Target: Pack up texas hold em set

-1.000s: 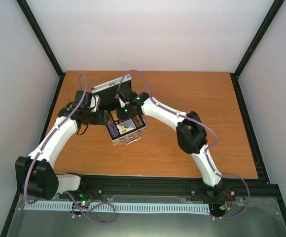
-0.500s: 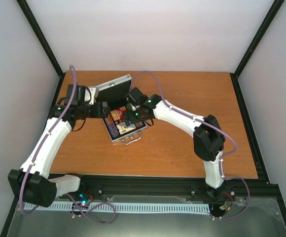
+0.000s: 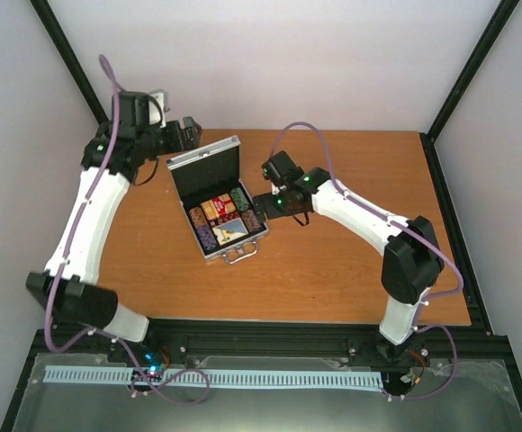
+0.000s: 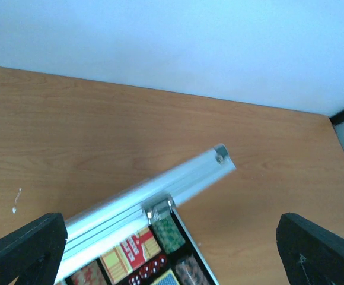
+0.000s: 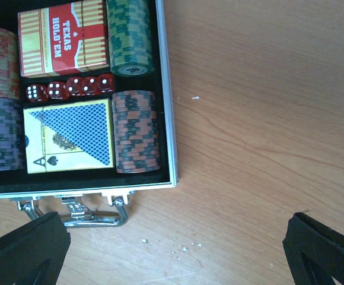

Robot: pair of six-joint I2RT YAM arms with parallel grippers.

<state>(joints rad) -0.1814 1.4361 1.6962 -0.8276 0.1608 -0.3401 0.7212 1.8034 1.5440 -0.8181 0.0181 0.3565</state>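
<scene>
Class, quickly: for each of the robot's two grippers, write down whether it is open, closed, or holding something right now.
Left gripper: open, holding nothing.
Right gripper: open, holding nothing.

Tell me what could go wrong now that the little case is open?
The lid stands upright with nothing holding it; a push could slam it or slide the case. The tiny dice lie loose beside the red deck, so a jolt might bounce them out.

White arms (image 3: 85, 216), black joints (image 3: 411, 265), trailing purple cables (image 3: 299, 125).
</scene>
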